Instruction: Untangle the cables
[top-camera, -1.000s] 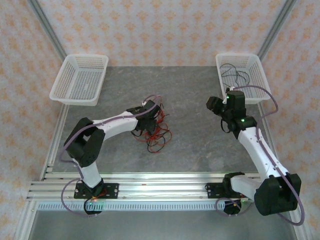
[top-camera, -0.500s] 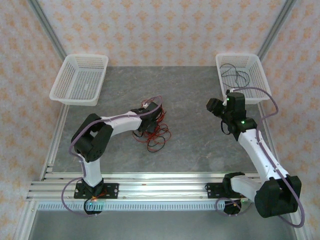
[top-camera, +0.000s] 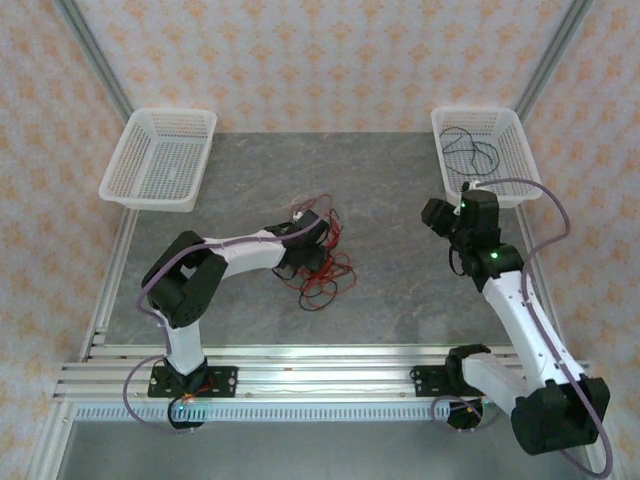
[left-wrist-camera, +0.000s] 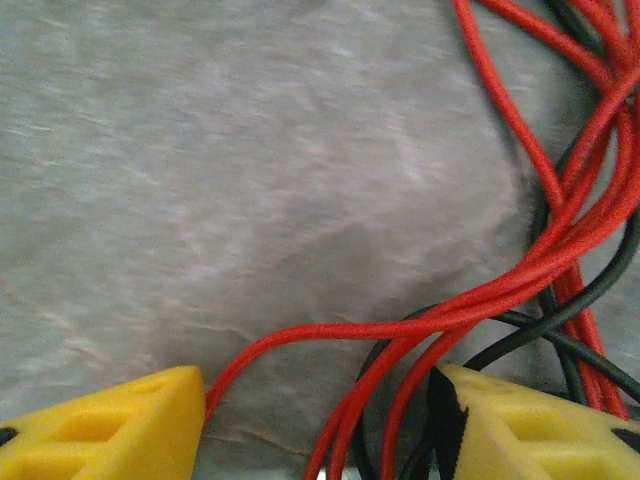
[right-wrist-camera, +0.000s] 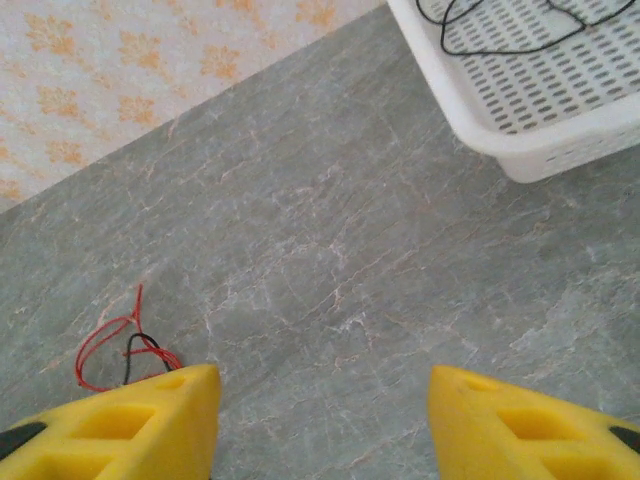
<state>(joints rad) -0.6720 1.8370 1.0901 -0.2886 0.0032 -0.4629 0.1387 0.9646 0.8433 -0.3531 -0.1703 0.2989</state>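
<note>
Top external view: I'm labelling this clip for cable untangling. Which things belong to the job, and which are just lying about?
Job: red and black cable tangle; left end effector, open, strands between its fingers; black cable in the right basket.
Lying about: left basket; right end effector, open, away from the tangle.

Open table (top-camera: 400, 290) centre-right, cables (top-camera: 320, 275) heaped centre-left, left basket (top-camera: 145, 198), right basket (top-camera: 440, 140) at far corners
</note>
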